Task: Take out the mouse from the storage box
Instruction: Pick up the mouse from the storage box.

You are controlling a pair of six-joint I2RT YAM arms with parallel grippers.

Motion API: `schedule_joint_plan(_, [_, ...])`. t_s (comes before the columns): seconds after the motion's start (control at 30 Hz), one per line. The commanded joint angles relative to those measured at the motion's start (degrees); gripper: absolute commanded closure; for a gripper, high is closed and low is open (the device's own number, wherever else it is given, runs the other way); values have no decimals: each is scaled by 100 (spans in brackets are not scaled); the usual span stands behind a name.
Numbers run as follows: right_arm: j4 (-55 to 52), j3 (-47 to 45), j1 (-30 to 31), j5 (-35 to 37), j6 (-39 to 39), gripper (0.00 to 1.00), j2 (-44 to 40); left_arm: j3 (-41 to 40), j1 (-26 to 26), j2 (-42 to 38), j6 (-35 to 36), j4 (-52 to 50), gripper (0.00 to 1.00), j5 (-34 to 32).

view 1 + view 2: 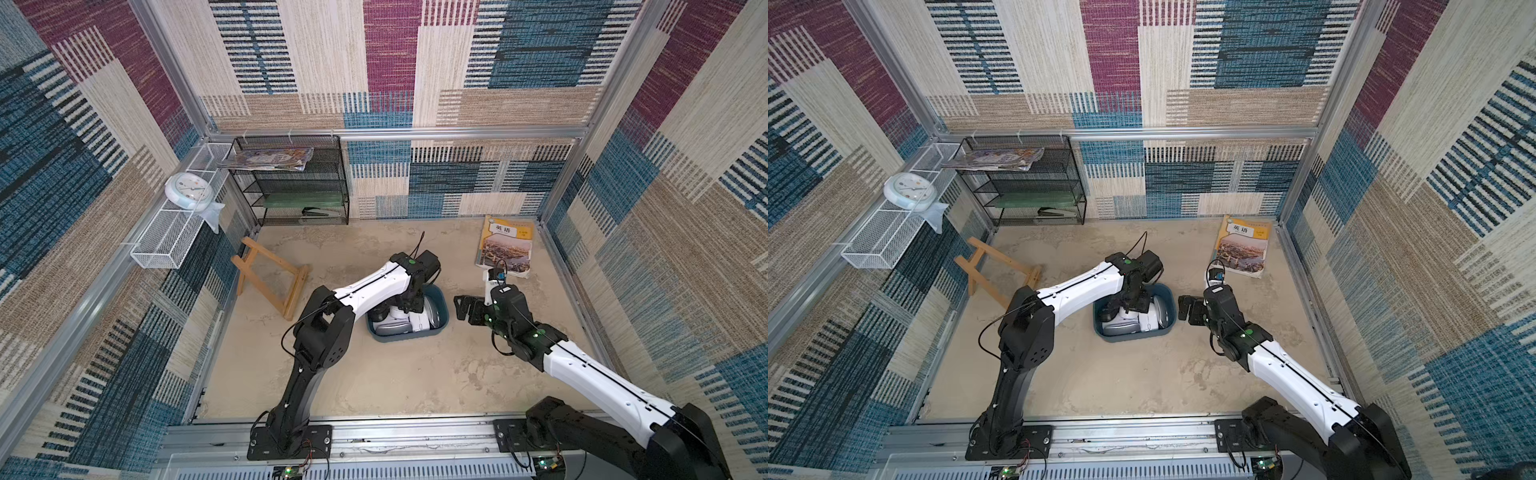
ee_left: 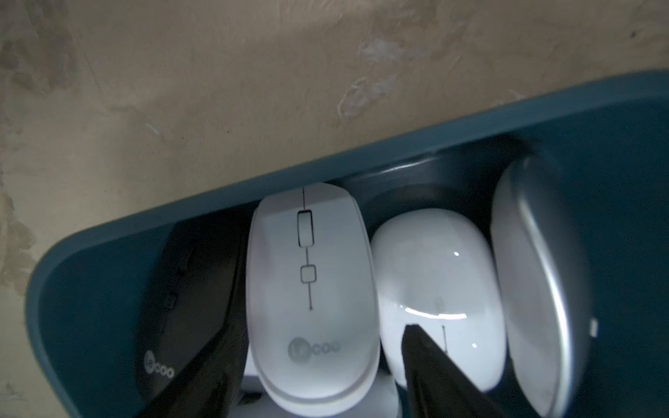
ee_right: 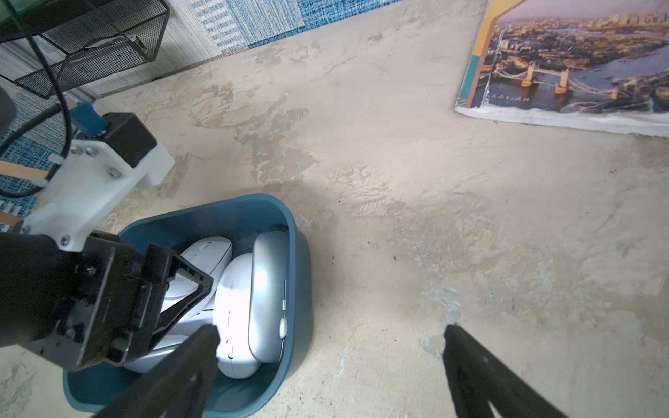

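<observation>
The dark teal storage box sits mid-table and holds several mice. In the left wrist view a matte white mouse lies between a black mouse and a glossy white mouse, with a silver mouse on edge by the box wall. My left gripper reaches down into the box, open, its fingers on either side of the matte white mouse. My right gripper hangs open just right of the box, holding nothing.
A textbook lies at the back right. A wooden easel lies left of the box. A black mesh rack stands at the back left, beside a white wire basket carrying a clock.
</observation>
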Motion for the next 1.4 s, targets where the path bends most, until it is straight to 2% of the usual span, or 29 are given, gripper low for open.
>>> schedule_joint_plan(0.0, [130,3,7,11,83,0,30,63,-2,112,50,-174,25,-64])
schedule_joint_plan(0.3, [99,17,6,31,47,0,19,162,-2,355,44,-173,36,-37])
schedule_joint_plan(0.57, [144,13,6,-35,113,0,68,267,7,562,55,-171,30,-38])
schedule_joint_plan(0.7, [201,-22,6,-53,119,0,41,299,8,567,55,-172,40,-119])
schedule_joint_plan(0.83, [142,-2,10,-66,135,0,20,270,-17,362,27,-169,50,-248])
schedule_joint_plan(0.93, [227,-67,6,-71,134,0,22,220,-46,148,1,-158,54,-451])
schedule_joint_plan(1.13, [217,-14,11,-114,131,0,76,7,-106,-394,8,-59,54,-576])
schedule_joint_plan(1.37, [181,173,7,-284,152,0,273,-910,-119,-1313,-18,525,55,-278])
